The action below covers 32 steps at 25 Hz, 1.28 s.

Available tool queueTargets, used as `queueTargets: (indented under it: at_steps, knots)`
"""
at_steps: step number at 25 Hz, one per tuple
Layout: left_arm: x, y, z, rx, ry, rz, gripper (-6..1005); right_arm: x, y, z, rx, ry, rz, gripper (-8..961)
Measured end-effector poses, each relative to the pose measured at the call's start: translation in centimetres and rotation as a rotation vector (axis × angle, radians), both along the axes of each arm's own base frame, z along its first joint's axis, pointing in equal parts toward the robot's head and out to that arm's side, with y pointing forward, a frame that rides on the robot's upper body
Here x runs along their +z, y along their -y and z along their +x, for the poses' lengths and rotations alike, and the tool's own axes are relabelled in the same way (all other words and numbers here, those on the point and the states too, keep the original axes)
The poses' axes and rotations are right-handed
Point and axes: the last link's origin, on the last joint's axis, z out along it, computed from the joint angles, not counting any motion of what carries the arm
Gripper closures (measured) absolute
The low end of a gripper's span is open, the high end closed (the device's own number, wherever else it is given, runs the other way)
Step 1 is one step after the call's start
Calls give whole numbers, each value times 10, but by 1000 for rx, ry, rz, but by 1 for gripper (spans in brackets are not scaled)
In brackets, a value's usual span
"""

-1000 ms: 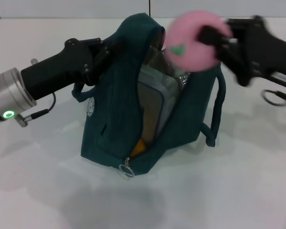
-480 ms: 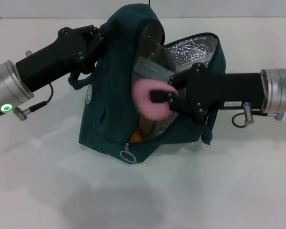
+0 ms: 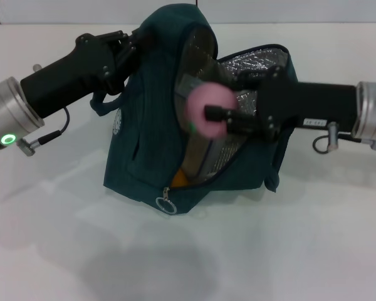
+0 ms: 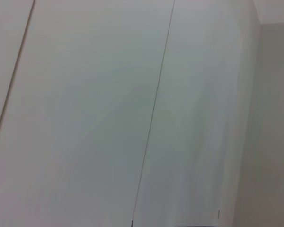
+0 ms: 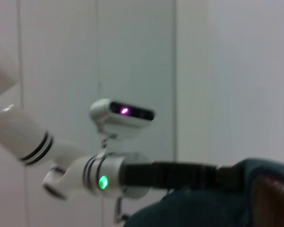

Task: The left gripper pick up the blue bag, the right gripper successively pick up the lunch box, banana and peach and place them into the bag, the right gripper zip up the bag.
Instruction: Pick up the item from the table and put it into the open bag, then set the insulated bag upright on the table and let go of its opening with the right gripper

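The blue bag (image 3: 144, 144) stands on the white table with its mouth open toward me, silver lining showing. My left gripper (image 3: 133, 50) is shut on the bag's top edge at the upper left and holds it up. From the right, my right gripper (image 3: 218, 115) reaches into the opening, opening to let go of the pink peach (image 3: 203, 103). Behind the peach the lunch box (image 3: 197, 158) stands on end inside the bag. An orange bit of the banana (image 3: 178, 180) peeks out at the bottom of the opening. The right wrist view shows the bag's fabric (image 5: 203, 208) and the left arm (image 5: 102, 182).
The zipper's metal ring pull (image 3: 166, 205) hangs at the bag's lower front corner. A loop handle (image 3: 279, 164) droops on the bag's right side. White table (image 3: 238, 251) spreads in front. The left wrist view shows only wall panels.
The right gripper carried the peach from above the bag down into the opening. The left gripper and bag shifted slightly back.
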Motion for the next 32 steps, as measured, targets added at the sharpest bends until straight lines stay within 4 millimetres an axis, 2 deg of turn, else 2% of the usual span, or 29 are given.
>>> queueTargets:
  at_steps: [3, 7, 12, 13, 14, 19, 21, 24, 27, 32]
  knots:
    - [0, 0, 1, -1, -1, 1, 895, 9, 3, 4, -9, -65, 49, 634]
    - [-1, 0, 0, 2, -4, 1, 894, 22, 14, 20, -16, -122, 95, 453]
    - [-1, 1, -2, 7, -6, 1, 892, 31, 27, 41, -46, -132, 116, 411]
    - [-1, 1, -2, 7, -6, 1, 892, 35, 36, 49, -27, -112, 111, 403]
    - [-1, 2, -2, 7, -5, -1, 891, 35, 36, 49, -27, -112, 111, 407]
    - [0, 2, -5, 14, -11, -2, 890, 42, 69, 76, 50, 16, 44, 422]
    - [1, 3, -7, 18, -13, -3, 889, 44, 74, 85, 41, 53, 35, 427]
    - [1, 3, -6, 18, -13, -5, 888, 43, 76, 99, -18, 93, 48, 445]
    - [0, 2, -3, 9, -11, -9, 887, 30, 74, 106, -66, 151, 43, 464]
    - [-1, 1, -2, 6, -8, -12, 886, 2, 62, 99, -64, 233, 10, 494]
